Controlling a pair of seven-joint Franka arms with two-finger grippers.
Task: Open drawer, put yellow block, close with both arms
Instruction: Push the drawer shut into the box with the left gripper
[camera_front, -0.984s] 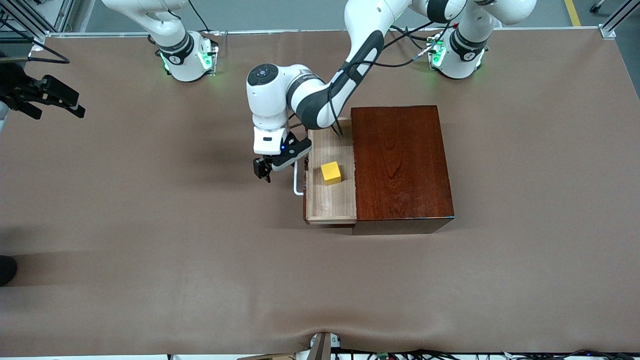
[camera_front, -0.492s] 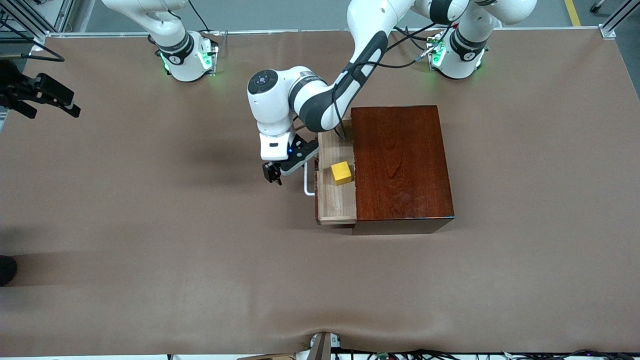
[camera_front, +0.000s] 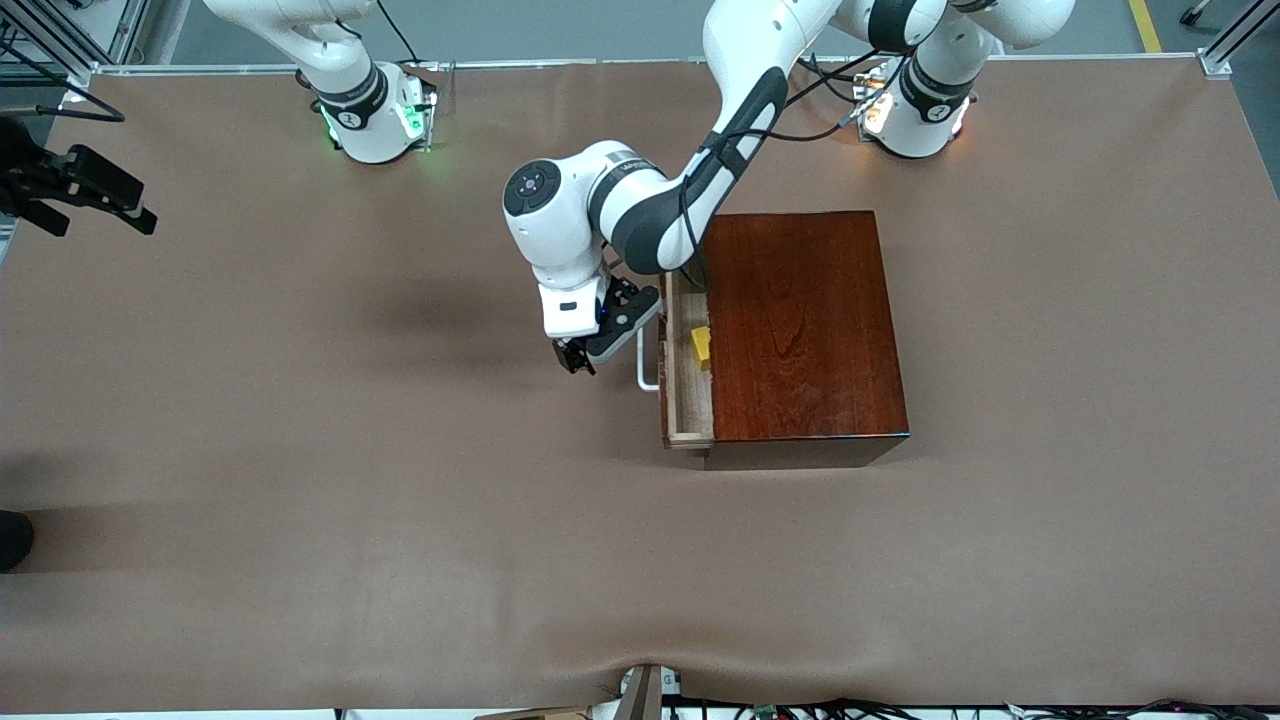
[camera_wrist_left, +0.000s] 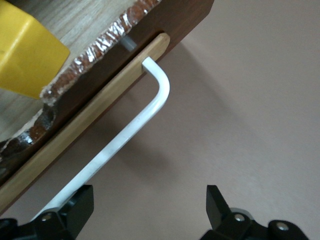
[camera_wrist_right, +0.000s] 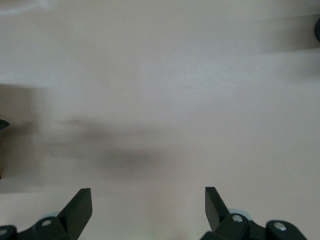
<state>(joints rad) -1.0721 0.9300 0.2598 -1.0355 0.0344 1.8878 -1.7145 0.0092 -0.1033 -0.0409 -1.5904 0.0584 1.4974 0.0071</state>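
Observation:
The dark reddish-brown box (camera_front: 800, 320) stands mid-table. Its drawer (camera_front: 685, 405) sticks out a short way toward the right arm's end, showing a strip of pale wood. Only a sliver of the yellow block (camera_front: 701, 344) shows in the drawer at the box's edge; the left wrist view catches a corner of the yellow block (camera_wrist_left: 25, 55). My left gripper (camera_front: 590, 358) is open beside the white handle (camera_front: 646, 372), one finger (camera_wrist_left: 75, 207) up against the handle (camera_wrist_left: 125, 135). My right gripper (camera_front: 100, 200) hangs open and empty over the right arm's end of the table, with bare table below the gripper (camera_wrist_right: 148, 210).
The brown table cover (camera_front: 400, 500) is bare around the box. Cables (camera_front: 800, 708) and a small fixture sit at the table edge nearest the front camera. The left arm's elbow (camera_front: 560, 200) hangs over the table beside the box.
The drawer has slid a good way into the box, taking the yellow block mostly under the box's top. My left gripper moved with the handle toward the box. The right gripper barely shifted.

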